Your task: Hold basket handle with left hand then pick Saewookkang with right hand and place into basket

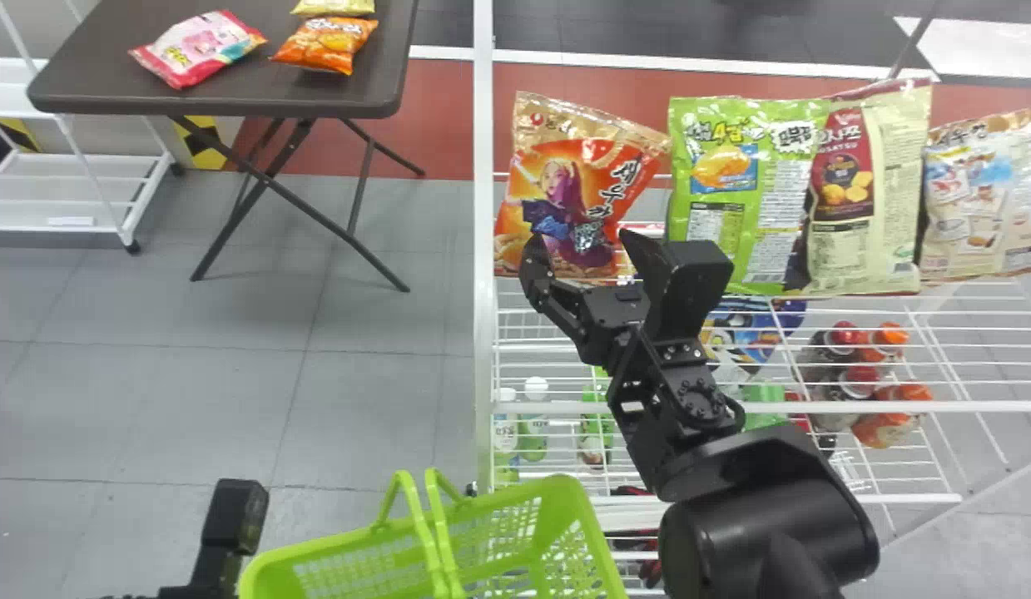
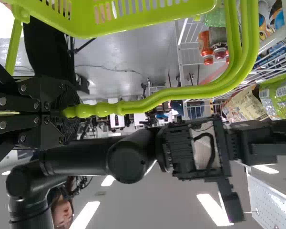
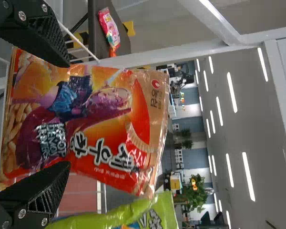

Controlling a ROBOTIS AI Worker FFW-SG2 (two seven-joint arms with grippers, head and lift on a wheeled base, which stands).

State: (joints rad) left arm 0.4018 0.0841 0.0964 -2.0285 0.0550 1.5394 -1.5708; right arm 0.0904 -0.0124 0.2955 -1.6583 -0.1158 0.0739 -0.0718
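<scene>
Saewookkang (image 1: 577,191) stands just left of green snack bag (image 1: 744,183); my right jaws spread wide at its lower part, empty. Left jaws clamp basket handle (image 2: 181,90). Best: advance squarely, close softly, lift clear before swinging toward basket (image 1: 315,546).

Saewookkang (image 1: 536,158) is leftmost on the rack (image 1: 483,333), snack bags (image 1: 744,241) to its right, bottles (image 1: 885,424) below. The basket (image 1: 598,541) is before the rack; behind left, packets (image 1: 199,46) lie on the counter (image 1: 82,79).
</scene>
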